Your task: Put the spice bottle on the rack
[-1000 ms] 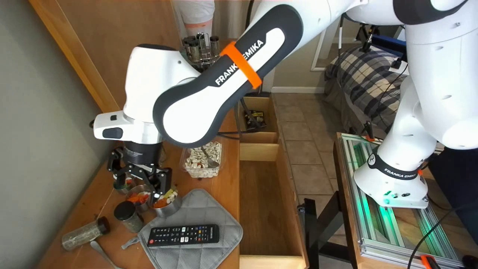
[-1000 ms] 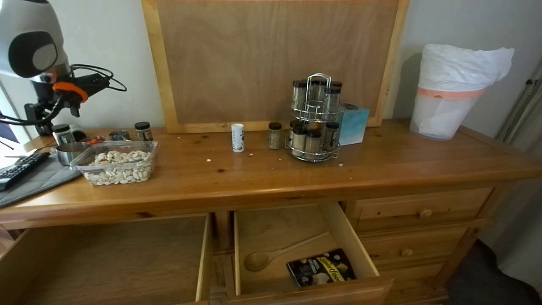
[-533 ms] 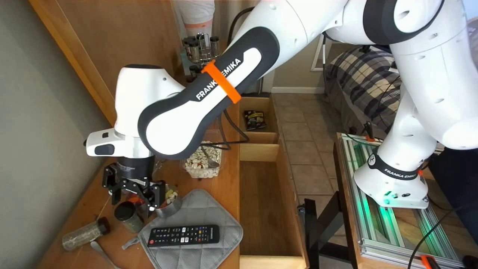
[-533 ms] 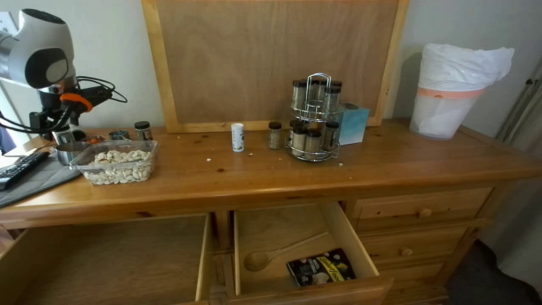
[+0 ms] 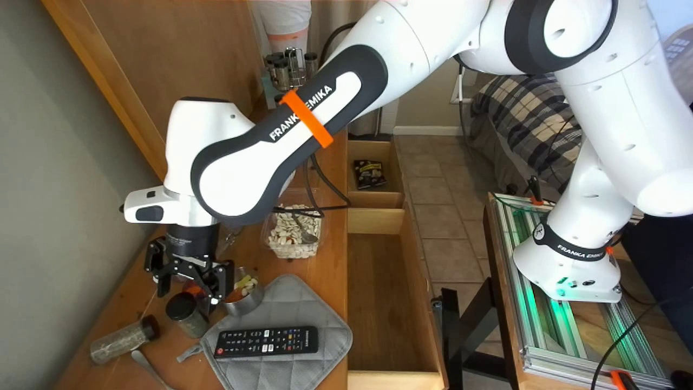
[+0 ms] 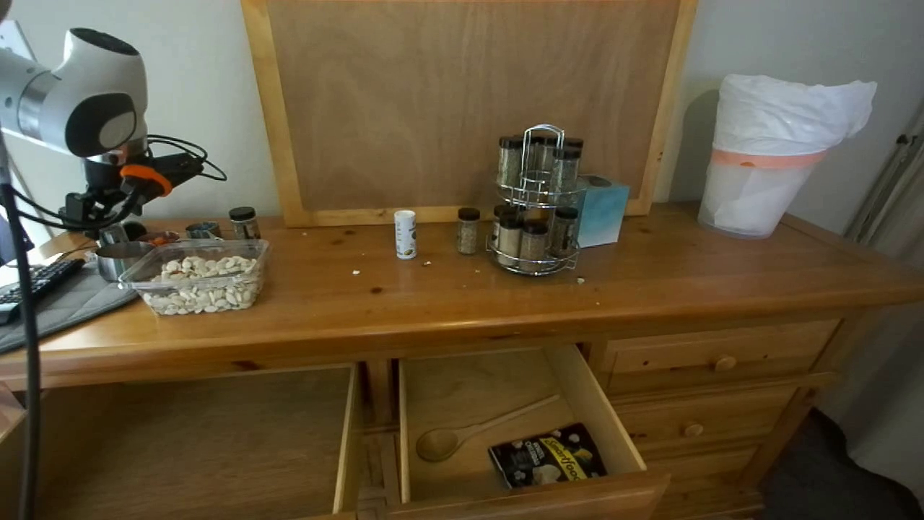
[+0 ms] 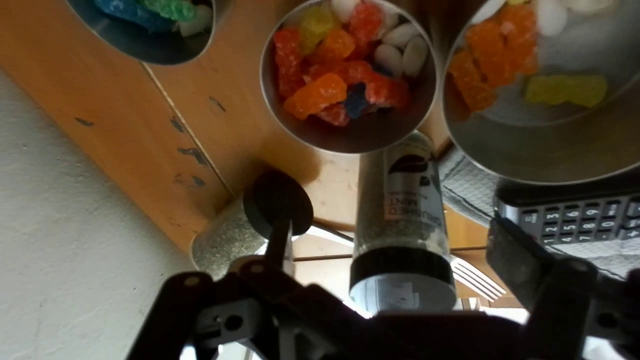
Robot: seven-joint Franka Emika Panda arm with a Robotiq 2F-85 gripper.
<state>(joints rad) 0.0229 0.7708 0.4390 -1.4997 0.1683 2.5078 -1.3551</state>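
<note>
Hand (image 5: pixel 188 295) is hanging over the cluttered end of the bench (image 6: pixel 361 296), pointing down, fingers spread wide. In the wrist view the spice bottle (image 7: pixel 405 215), labelled crushed mint, sits right in the gap with some space either side, though I can't tell if the fingertips reach down to cap height. It's standing upright on the bench, black cap on, just beside the metal cups (image 7: pixel 360 140) with gummy candy (image 7: pixel 315 95) in them. A second bottle (image 5: pixel 122 341) is lying on its side nearby, close to the wall (image 5: pixel 54 189), and there's a fork (image 7: pixel 477 277) near both. Then you've got a remote (image 5: pixel 265 340) on a grey pot holder (image 5: pixel 298 300), plus a clear tub (image 6: pixel 133 282) with a pile of small white pieces (image 6: pixel 195 267). The rack (image 6: pixel 530 197) is well apart from all that, way down the bench in an exterior view: shiny two-tier wire thing, black-capped jars (image 6: pixel 534 244) on both levels, one loose jar (image 6: pixel 468 235) just beside it and a blue box (image 6: pixel 605 213) partly behind. Two drawers (image 6: pixel 469 383) underneath are pulled out, one with a wooden spoon (image 6: pixel 439 444) and a snack bag (image 6: pixel 548 456) in it.
</note>
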